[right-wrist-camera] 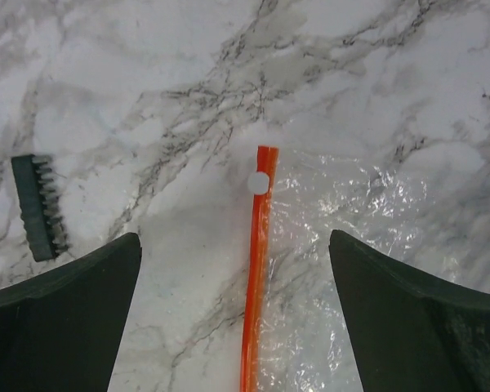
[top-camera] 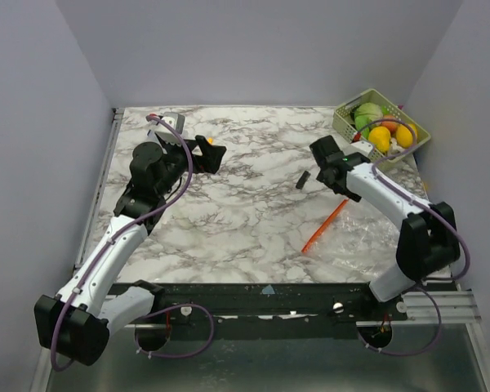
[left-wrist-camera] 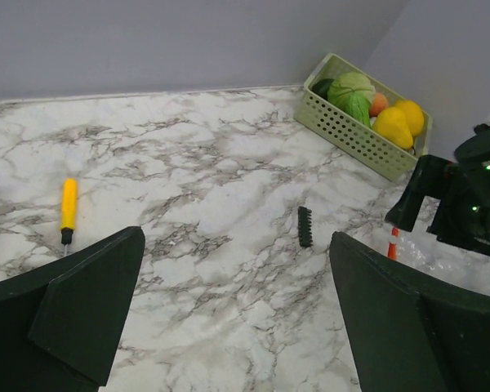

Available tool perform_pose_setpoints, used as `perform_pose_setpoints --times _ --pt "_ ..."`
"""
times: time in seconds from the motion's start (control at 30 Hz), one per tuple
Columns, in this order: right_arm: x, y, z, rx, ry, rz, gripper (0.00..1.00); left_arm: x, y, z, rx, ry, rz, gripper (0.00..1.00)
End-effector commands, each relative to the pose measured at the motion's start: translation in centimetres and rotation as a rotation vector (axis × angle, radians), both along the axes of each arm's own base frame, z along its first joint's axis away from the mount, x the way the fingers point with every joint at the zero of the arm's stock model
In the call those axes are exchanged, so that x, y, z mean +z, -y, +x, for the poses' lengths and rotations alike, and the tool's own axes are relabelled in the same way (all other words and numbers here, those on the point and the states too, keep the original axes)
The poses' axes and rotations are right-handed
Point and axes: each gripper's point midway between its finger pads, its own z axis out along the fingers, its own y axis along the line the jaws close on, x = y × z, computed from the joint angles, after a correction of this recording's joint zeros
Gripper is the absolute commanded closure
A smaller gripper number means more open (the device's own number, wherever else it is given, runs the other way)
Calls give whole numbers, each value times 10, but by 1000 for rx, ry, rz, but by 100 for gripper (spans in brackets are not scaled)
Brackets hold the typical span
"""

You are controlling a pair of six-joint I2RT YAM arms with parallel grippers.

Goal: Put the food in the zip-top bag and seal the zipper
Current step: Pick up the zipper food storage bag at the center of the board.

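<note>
The left tool (left-wrist-camera: 237,237) and right tool (right-wrist-camera: 235,245) were held spread, empty. The zip-top bag (right-wrist-camera: 359,245), judged limp and slippery, was seen flat on the tabletop (top-camera: 229,220) (food (top-camera: 381,135) in the basket (top-camera: 344,124)); its stiffer zipper (right-wrist-camera: 257,269) was judged the best hold.

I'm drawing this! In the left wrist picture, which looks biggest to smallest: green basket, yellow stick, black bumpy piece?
Biggest: green basket, even though it is farthest away.
Next: yellow stick.
Smallest: black ridged piece, somewhat shorter than the stick.

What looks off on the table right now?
Two strays unrelated to bagging: a small dark toothed strip lying loose near the bag, and a yellow-handled stick on the left arm's side. Nothing looks spilled or damaged.
</note>
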Motion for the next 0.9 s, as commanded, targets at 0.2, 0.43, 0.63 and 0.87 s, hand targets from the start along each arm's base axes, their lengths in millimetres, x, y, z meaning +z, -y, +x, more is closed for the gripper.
perform_pose_setpoints --times 0.2,0.43,0.63,0.87 --pt "-28 10 -39 -183 -214 -247 0 7 9 -4 -47 6 -16 1" --pt "-50 6 -38 -163 -234 -252 3 6 15 -5 -76 -11 -38 2" --pt "-61 3 -40 -157 -241 -255 5 3 19 -4 -92 -30 -49 1" --pt "-75 3 -47 -164 -257 -248 11 -2 22 -3 -107 -53 -56 2"
